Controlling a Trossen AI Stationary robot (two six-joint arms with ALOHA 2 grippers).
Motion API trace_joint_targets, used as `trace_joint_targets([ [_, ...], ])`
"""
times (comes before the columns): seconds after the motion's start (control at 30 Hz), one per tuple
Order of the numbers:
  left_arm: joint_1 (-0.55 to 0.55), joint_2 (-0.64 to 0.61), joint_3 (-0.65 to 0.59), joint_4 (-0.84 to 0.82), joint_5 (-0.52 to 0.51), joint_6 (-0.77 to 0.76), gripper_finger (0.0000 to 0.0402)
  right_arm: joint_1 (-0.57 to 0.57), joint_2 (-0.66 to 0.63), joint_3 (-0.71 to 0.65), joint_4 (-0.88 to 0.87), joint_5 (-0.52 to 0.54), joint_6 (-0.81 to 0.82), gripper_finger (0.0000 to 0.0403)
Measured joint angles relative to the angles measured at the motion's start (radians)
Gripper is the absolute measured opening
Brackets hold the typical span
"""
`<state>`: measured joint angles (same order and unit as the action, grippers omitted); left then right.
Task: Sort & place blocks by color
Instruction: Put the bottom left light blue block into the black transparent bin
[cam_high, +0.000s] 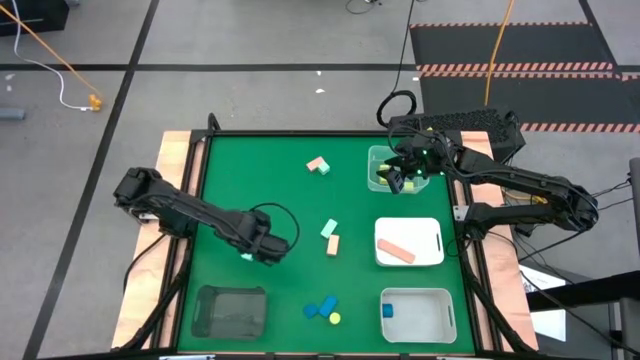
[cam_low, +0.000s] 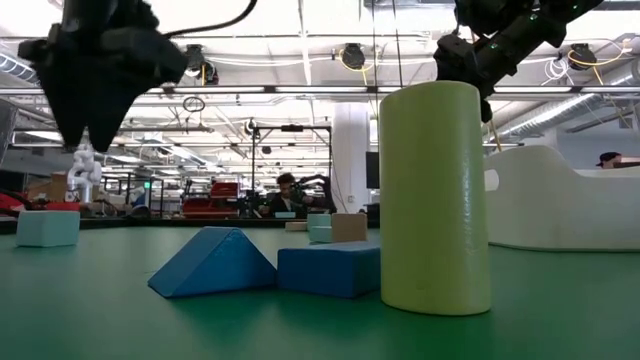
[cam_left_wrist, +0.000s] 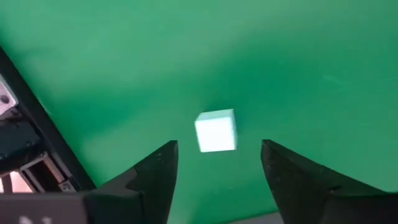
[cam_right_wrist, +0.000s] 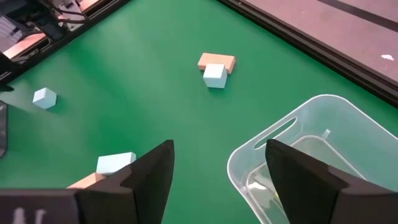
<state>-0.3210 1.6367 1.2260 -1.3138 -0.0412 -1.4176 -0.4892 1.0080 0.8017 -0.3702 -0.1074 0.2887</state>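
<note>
My left gripper (cam_high: 258, 250) (cam_left_wrist: 219, 147) is open and points down over a mint cube (cam_left_wrist: 216, 130) (cam_high: 247, 258) on the green mat; its fingers are still well above the cube. My right gripper (cam_high: 403, 178) (cam_right_wrist: 217, 144) hangs open and empty above the clear tray (cam_right_wrist: 311, 149) (cam_high: 380, 165) at the far right. A salmon and mint pair (cam_high: 318, 165) (cam_right_wrist: 216, 68) lies mid-far, another pair (cam_high: 331, 237) at centre. Blue pieces (cam_high: 320, 308) (cam_low: 270, 265) and a yellow cylinder (cam_high: 334, 318) (cam_low: 435, 200) stand near the front edge.
A white tray (cam_high: 432, 228) on the right holds a salmon bar (cam_high: 396, 251). Another white tray (cam_high: 440, 312) at the near right holds a blue block (cam_high: 387, 311). A dark tray (cam_high: 229, 310) sits at the near left. A person shows far behind in the low view.
</note>
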Motion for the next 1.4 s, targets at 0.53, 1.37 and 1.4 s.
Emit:
trace_joint_targets([
  [0.53, 0.003, 0.0, -0.277, 0.337, 0.086, -0.055, 0.0265, 0.0, 0.0, 0.0, 0.0, 0.001, 0.091, 0.0242],
  [1.37, 0.003, -0.019, -0.278, 0.449, 0.053, 0.023, 0.0135, 0.0, 0.0, 0.0, -0.002, 0.001, 0.15, 0.0242],
  [1.4, 0.003, -0.024, -0.261, 0.447, 0.032, 0.029, 0.0135, 0.0, 0.0, 0.0, -0.001, 0.001, 0.147, 0.0242],
])
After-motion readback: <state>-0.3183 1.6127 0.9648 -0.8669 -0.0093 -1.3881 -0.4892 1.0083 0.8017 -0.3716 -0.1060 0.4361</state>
